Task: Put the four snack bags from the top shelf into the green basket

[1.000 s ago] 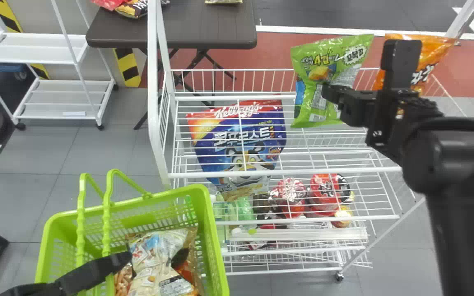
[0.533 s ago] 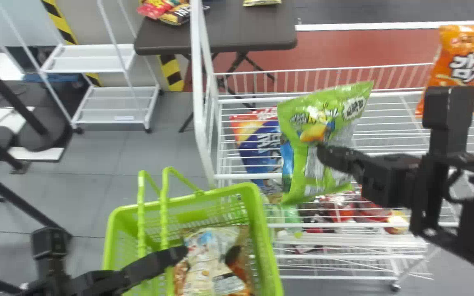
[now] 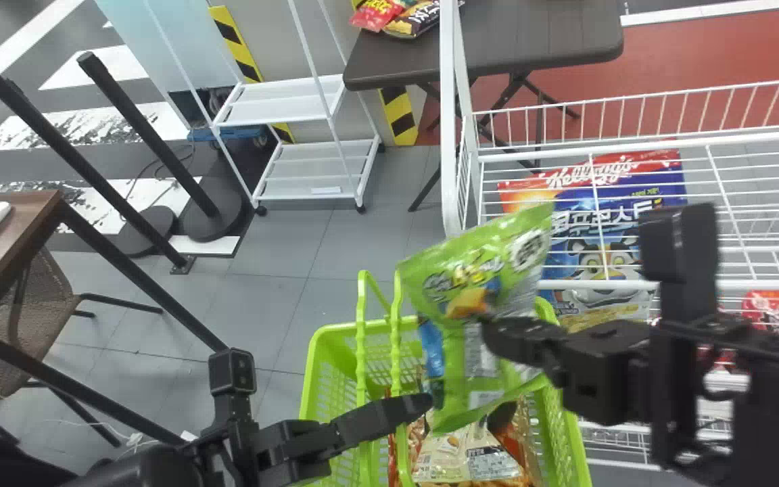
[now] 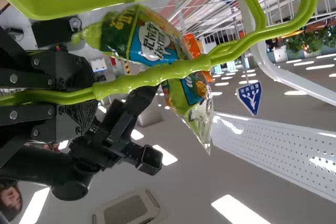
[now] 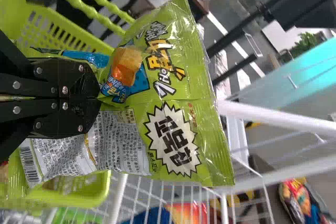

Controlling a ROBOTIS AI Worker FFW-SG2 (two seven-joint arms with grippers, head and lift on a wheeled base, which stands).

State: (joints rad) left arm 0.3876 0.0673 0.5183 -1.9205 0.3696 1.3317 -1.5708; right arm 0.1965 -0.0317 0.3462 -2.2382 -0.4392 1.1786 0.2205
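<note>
Above the green basket [image 3: 569,433] hangs the green snack bag [image 3: 474,352], pinched by my right gripper [image 3: 491,331]. The right wrist view has the right gripper [image 5: 97,95] shut on the middle of this green bag [image 5: 173,77]. My left gripper [image 3: 423,404] is at the basket's handles [image 3: 361,352]; in the left wrist view the left gripper [image 4: 89,92] is shut around the green handle [image 4: 152,74]. Inside the basket lie a cream-coloured snack bag [image 3: 464,453] and other bags, partly hidden under the green one.
The white wire shelf rack [image 3: 700,142] stands right of the basket, with a blue cereal bag [image 3: 606,250] and red packs in it. Behind are a dark table [image 3: 531,40] and a white cart [image 3: 308,169]. A brown table [image 3: 17,230] is at far left.
The head view has turned right to left, so the scene shifts rightward. My right gripper has carried the green bag from the rack to above the basket. The left gripper stays at the handles.
</note>
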